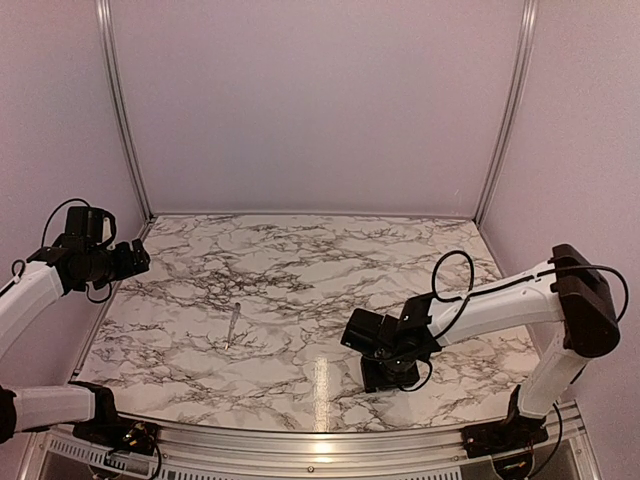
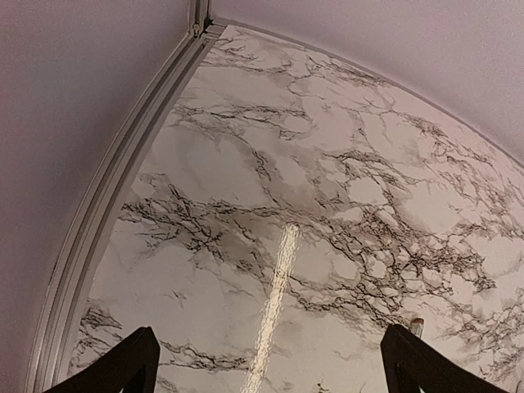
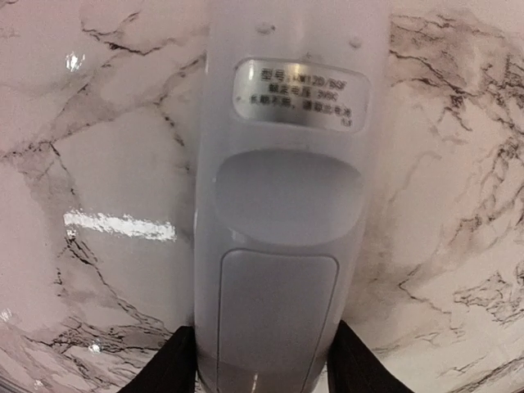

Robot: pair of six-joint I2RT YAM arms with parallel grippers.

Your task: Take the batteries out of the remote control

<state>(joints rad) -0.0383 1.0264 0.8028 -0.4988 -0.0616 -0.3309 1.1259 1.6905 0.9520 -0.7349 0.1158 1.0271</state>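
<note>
Marble table bearing 1 silvery tool at centre-left and 1 remote control, label side up, clamped between the right gripper fingers at lower right; left gripper jaws wide.

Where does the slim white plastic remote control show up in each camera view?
Top external: not visible, probably hidden under the right gripper.
Left wrist: not in it.
Right wrist: the slim white plastic remote control fills the centre, between the gripper's fingers.
Shared landmark: the grey-veined marble tabletop.
</note>
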